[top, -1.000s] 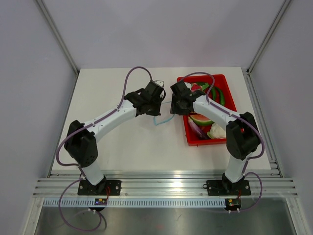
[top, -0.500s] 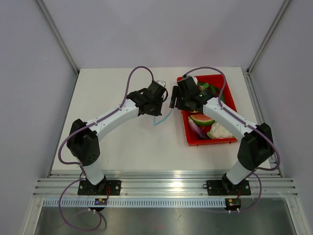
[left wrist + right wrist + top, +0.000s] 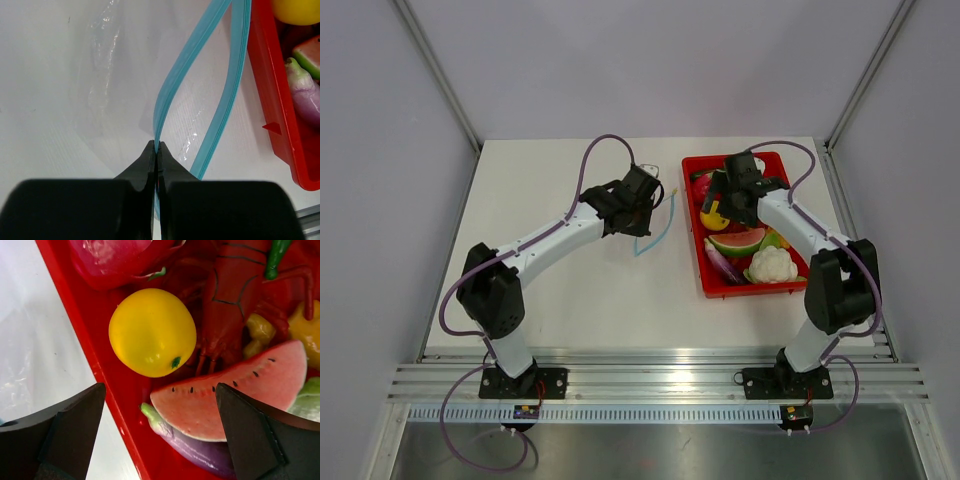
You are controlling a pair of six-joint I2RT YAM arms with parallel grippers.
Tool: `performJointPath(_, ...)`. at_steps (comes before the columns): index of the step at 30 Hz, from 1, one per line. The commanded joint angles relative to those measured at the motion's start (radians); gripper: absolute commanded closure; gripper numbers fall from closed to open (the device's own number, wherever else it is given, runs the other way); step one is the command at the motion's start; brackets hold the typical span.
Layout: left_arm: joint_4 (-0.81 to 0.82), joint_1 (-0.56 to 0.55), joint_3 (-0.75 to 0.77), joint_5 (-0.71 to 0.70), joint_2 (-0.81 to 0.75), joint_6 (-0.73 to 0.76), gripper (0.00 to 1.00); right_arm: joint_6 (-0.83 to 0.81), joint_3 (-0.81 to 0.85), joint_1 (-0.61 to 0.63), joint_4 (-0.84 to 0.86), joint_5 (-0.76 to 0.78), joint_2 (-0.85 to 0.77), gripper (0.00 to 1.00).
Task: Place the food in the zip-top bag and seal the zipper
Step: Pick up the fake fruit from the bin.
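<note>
The zip-top bag [image 3: 658, 208] lies mid-frame, just left of the tray [image 3: 750, 291]. In the tray (its left half) lie several pieces, among them a yellow round fruit [image 3: 712, 218], watermelon wedge [image 3: 735, 242] below, eggplant [image 3: 722, 266] lowest.

Yellow fruit [image 3: 152, 332], watermelon wedge [image 3: 235, 390], eggplant [image 3: 190, 442] in red tray [image 3: 75, 300]; clear bag [image 3: 115, 75] beside, unzipped

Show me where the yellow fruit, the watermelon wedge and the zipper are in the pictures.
yellow fruit [image 3: 152, 332], right wrist view, middle of its skin.
watermelon wedge [image 3: 235, 387], right wrist view, on the red flesh.
zipper [image 3: 230, 95], left wrist view, on the right-hand blue strip.
</note>
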Motion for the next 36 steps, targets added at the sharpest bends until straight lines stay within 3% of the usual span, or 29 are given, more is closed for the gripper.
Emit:
performJointPath(1,0.010,-0.004,0.046,-0.024,0.004,0.004,1.00,-0.053,0.053,-0.009,0.035,-0.056,0.065,0.01)
performJointPath(21,0.010,-0.004,0.044,-0.007,0.004,0.006,1.00,-0.119,0.085,-0.043,0.176,-0.073,0.203,0.02)
performJointPath(26,0.012,-0.004,0.046,-0.004,0.006,0.001,1.00,-0.121,0.062,-0.048,0.208,-0.067,0.168,0.28)
performJointPath(27,0.012,-0.004,0.046,-0.004,0.006,-0.001,1.00,-0.122,0.058,-0.046,0.205,-0.067,0.156,0.38)
performJointPath(30,0.010,-0.004,0.044,-0.006,0.006,0.001,1.00,-0.112,0.039,-0.048,0.187,-0.045,0.097,0.49)
performJointPath(36,0.009,-0.004,0.049,-0.010,0.010,-0.004,1.00,-0.081,-0.053,-0.045,0.178,-0.074,-0.067,0.52)
